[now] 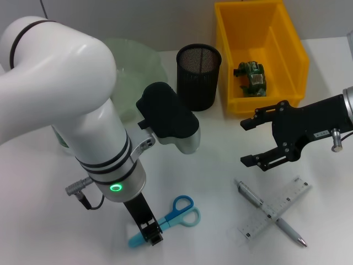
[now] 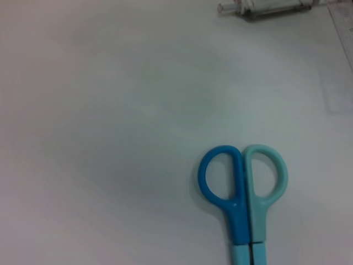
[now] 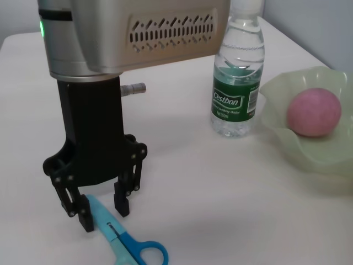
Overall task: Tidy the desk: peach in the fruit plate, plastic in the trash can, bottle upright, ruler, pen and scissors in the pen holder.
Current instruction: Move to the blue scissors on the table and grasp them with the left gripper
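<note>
Left gripper (image 3: 103,214): fingers spread astride the blade end of the scissors (image 3: 126,242) lying flat on the desk; risk: thin blades may slip free if the pinch closes too high.

Desk items partly sorted

We see closed blue scissors (image 1: 175,215) flat at lower centre, pen (image 1: 270,213) crossed under the clear ruler (image 1: 274,208) lower right, peach (image 3: 313,112) in the green plate (image 3: 325,154), bottle (image 3: 237,77) upright, black mesh holder (image 1: 198,76) top centre.
</note>
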`<state>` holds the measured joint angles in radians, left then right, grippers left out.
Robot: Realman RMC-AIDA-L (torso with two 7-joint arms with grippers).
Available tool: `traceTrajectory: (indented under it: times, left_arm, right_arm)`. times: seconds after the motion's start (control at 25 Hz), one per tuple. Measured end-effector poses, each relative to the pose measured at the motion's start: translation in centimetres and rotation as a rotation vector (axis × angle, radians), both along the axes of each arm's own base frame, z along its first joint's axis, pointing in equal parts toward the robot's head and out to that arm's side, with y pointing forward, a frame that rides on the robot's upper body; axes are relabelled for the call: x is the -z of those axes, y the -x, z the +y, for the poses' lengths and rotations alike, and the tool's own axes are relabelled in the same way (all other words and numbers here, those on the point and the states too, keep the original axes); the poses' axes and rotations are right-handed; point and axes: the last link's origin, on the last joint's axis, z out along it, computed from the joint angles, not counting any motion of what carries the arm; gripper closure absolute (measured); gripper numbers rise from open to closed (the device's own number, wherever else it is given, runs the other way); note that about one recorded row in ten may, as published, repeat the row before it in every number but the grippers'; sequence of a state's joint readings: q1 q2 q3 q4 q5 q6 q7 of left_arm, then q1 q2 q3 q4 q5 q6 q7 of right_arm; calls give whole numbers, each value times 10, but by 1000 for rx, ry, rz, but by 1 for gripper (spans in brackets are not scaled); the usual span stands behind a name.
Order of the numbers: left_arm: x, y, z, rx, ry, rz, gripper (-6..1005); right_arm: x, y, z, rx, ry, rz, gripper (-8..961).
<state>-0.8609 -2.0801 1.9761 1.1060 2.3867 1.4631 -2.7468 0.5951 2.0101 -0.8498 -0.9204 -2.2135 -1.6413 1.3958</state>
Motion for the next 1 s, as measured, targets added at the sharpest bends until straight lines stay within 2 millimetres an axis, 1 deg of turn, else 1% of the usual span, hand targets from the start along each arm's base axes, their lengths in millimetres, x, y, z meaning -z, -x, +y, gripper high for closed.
traceTrajectory:
  times: [0.92, 1.0]
  left_arm:
    - [3, 3, -1, 19, 10, 11, 589]
    - [3, 3, -1, 19, 10, 11, 601]
  right_arm:
    - [1, 1, 0, 0, 0, 3, 137]
    - [1, 2, 1, -1, 0, 3, 137]
